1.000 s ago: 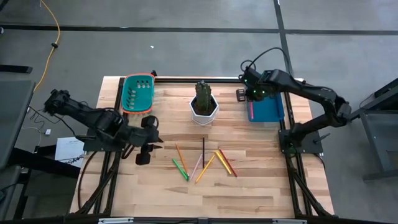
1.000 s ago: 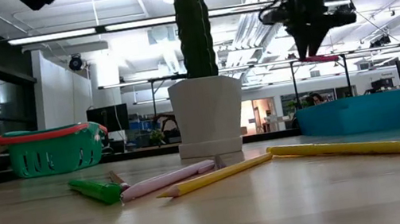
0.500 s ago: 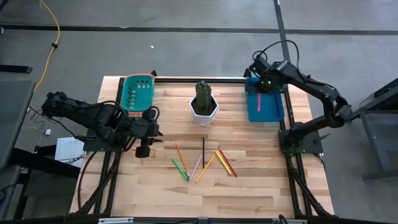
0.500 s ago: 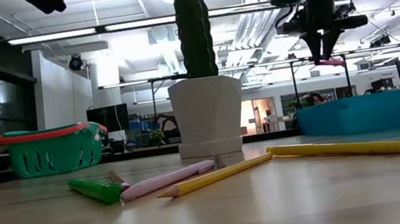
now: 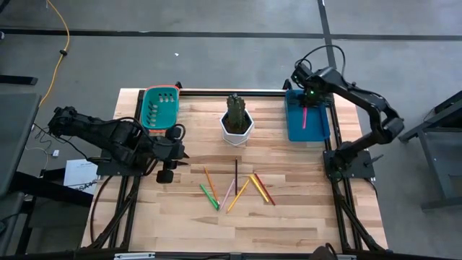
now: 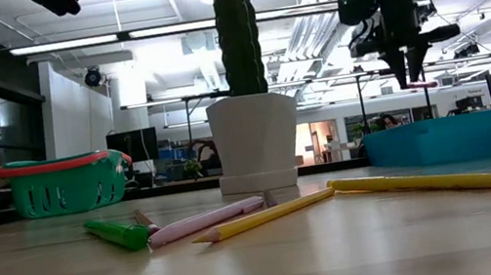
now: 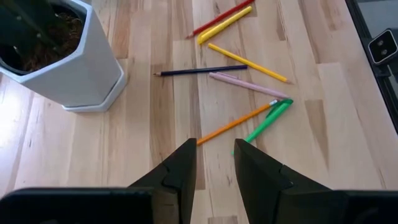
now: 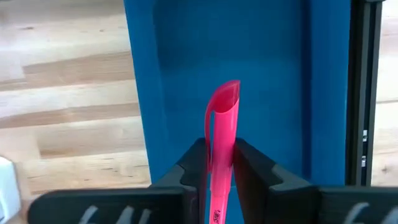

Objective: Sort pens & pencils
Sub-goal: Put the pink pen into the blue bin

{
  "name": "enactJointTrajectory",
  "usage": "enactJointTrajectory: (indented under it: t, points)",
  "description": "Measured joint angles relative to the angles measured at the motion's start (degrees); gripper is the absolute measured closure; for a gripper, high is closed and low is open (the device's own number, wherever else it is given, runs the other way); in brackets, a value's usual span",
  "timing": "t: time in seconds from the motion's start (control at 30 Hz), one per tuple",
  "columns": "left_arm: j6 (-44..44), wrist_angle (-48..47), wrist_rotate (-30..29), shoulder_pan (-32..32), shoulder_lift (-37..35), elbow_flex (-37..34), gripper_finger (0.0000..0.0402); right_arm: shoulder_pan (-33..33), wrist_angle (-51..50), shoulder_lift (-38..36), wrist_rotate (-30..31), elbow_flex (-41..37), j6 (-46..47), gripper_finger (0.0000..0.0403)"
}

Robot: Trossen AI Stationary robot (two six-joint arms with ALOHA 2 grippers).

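A bright pink pen hangs over the blue tray at the table's far right, with my right gripper shut on it. The low view shows this gripper high above the tray. The remaining pens and pencils lie flat in a loose cluster mid-table: a green pen, a pale pink pen, an orange pencil, a dark pencil, yellow ones and a red one. My left gripper hovers open at the table's left, short of the cluster, with nothing between its fingers. My right gripper pinches the pink pen's barrel between its two fingers, coming from above and pointing down, with the fingers lying across the pen. The pen sticks out beyond the fingers toward the table's near edge and is lifted clear above the blue tray.
A white pot with a cactus stands at the far middle, between the two arms. A green basket sits at the far left corner. Bare wood lies along the near edge, below the cluster.
My right gripper has carried the pink pen toward the table's right edge, from beside the blue tray's left rim to a place over the tray, rolling a little on the way. The pen has stayed in the shut fingers, clear of the tray.
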Motion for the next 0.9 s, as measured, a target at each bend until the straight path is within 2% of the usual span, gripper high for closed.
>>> enactJointTrajectory:
  t: [0.3, 0.63, 0.9]
  points:
    - [-0.26, -1.05, 0.22, -0.02, 0.02, 0.00, 0.0305, 0.02, 2.21, 4.78, -0.15, -0.05, -1.50, 0.0357]
    - [-0.87, -1.43, 0.24, -0.02, 0.02, 0.00, 0.0305, -0.67, 5.03, 5.66, -0.54, -0.05, -2.16, 0.0356]
    - [-0.89, -1.43, 0.23, -0.02, 0.02, 0.00, 0.0305, -1.75, 5.01, 5.66, -1.67, -0.05, -2.48, 0.0319]
